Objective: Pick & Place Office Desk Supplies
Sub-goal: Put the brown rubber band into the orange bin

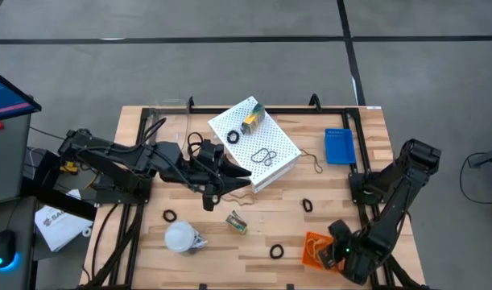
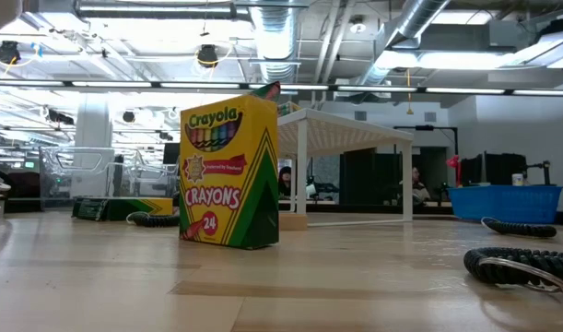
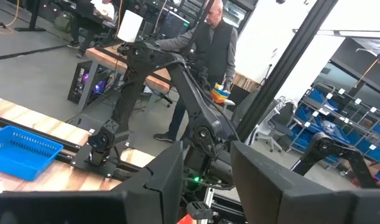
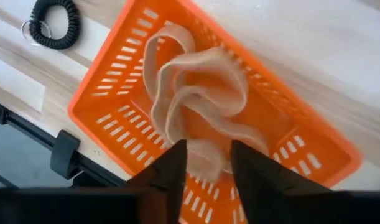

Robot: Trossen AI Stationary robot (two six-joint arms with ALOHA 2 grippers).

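My right gripper [image 1: 336, 251] points down over the orange basket [image 4: 115, 118] at the table's near right corner. Its fingers stand apart [image 4: 207, 180], with the near end of a tan rubber band [image 4: 202, 106] between them; the band's loops lie over the basket floor. My left gripper [image 1: 229, 181] waits raised and level over the table's middle, open and empty [image 3: 205, 193]. One crayon box [image 2: 230, 171] stands upright on the table [image 1: 237, 223]. Another crayon box [image 1: 252, 121] lies on the white perforated box [image 1: 254, 145], along with rubber bands [image 1: 266, 155] and a black ring [image 1: 233, 137]. My right gripper has the rubber band's near end [image 4: 205, 155] between its two fingers, which come from above. Whether the fingers touch the band I cannot tell. The rest of the band lies slack in loops over the basket's floor.
A blue tray [image 1: 338, 147] sits at the far right. A white bulb-like object [image 1: 181, 238] lies near the front left. Black rings lie loose on the table [image 1: 169, 215], [image 1: 307, 205], [image 1: 276, 252]. A person stands in the room beyond the table [image 3: 211, 37].
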